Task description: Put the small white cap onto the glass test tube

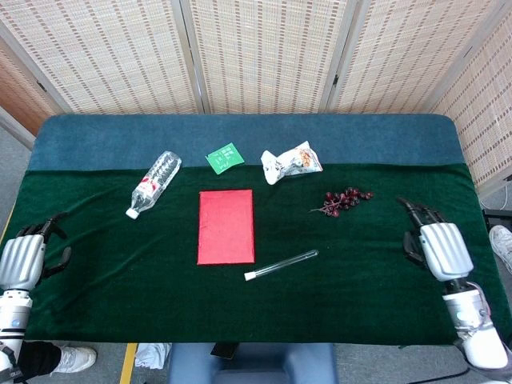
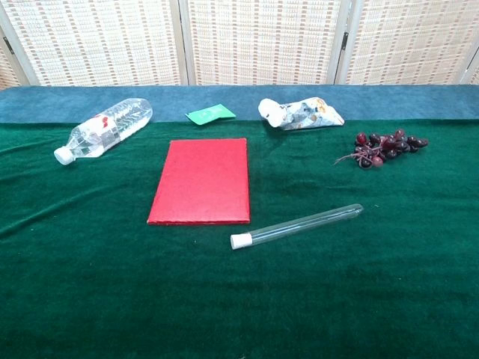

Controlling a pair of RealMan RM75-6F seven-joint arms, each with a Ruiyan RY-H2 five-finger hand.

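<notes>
Green cloth table (image 2: 90, 299) carries everything, blue strip along the far edge. Red book (image 2: 200, 180) lies flat mid-table. Plastic bottle (image 2: 105, 129) on its side to the far left of the book, cap end toward me. Snack packet (image 2: 301, 114) and green card (image 2: 209, 114) sit at the far edge, grape bunch (image 2: 385, 145) over to the right. None of these matter to the task, just clutter.

My left hand (image 1: 22, 258) is parked at the left table edge, fingers apart, holding nothing. My right hand (image 1: 436, 244) is at the right edge, fingers spread, empty too. Both well apart from the tube; neither shows in the chest view.

Glass test tube (image 2: 299, 224) lies flat on the cloth just beside the book's near right corner, angled, round end pointing right. Small white cap (image 2: 240, 240) sits on its left end, so I judge capping done and hands out because nothing's left to hold.
</notes>
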